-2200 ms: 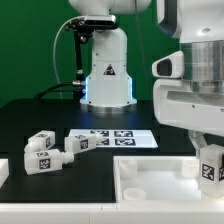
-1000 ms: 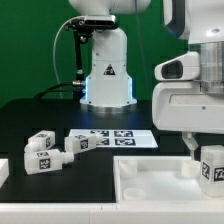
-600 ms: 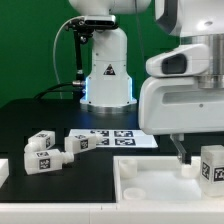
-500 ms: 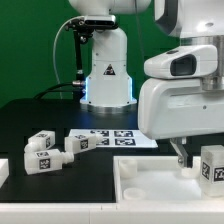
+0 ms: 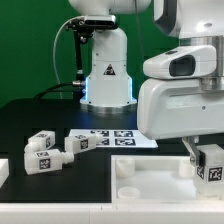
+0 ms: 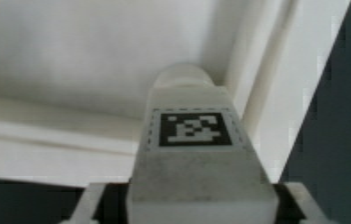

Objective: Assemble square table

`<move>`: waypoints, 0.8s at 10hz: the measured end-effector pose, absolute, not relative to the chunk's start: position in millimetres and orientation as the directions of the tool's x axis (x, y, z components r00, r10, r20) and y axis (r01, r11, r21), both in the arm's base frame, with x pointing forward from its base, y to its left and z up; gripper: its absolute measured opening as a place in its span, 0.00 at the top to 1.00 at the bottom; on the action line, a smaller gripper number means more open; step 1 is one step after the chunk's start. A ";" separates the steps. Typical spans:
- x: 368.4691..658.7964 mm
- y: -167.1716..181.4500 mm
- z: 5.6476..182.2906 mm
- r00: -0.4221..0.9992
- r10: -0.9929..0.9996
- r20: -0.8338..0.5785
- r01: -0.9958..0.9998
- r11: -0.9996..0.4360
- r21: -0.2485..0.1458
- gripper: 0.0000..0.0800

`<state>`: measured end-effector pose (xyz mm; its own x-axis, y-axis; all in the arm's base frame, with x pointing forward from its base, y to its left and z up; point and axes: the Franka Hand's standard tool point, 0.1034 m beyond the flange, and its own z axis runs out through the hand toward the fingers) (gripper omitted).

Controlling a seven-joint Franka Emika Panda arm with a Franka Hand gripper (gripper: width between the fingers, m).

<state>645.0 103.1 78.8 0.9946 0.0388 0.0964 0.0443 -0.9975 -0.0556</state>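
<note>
The white square tabletop (image 5: 150, 185) lies at the front of the black table, and its pale surface (image 6: 65, 95) fills the wrist view. A chunky white leg (image 5: 209, 165) with a black-and-white tag stands at the tabletop's end on the exterior view's right. My gripper (image 5: 204, 158) is down over this leg, shut on it. In the wrist view the leg (image 6: 193, 140) sits squarely between my two fingers (image 6: 101, 205), tag facing the camera. Three more tagged legs (image 5: 40, 155) (image 5: 82, 143) lie loose at the exterior view's left.
The marker board (image 5: 115, 137) lies flat behind the tabletop, in front of the robot base (image 5: 106, 80). A small white piece (image 5: 3, 170) shows at the left edge of the exterior view. My own arm hides the table's right side.
The gripper stayed down around the leg on the tabletop and its jaws opened and shut on it again. The leg has shifted slightly to the exterior view's left.
</note>
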 end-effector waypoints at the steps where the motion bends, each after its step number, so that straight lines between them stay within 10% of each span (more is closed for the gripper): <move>1: 644.9 104.0 78.4 0.995 -0.028 0.093 -0.023 -0.998 -0.063 0.64; 4: 643.1 106.5 75.8 0.885 -0.461 0.058 -0.456 -0.886 -0.086 0.64; 8: 641.3 103.2 74.6 0.398 -0.915 -0.064 -0.913 -0.389 -0.119 0.64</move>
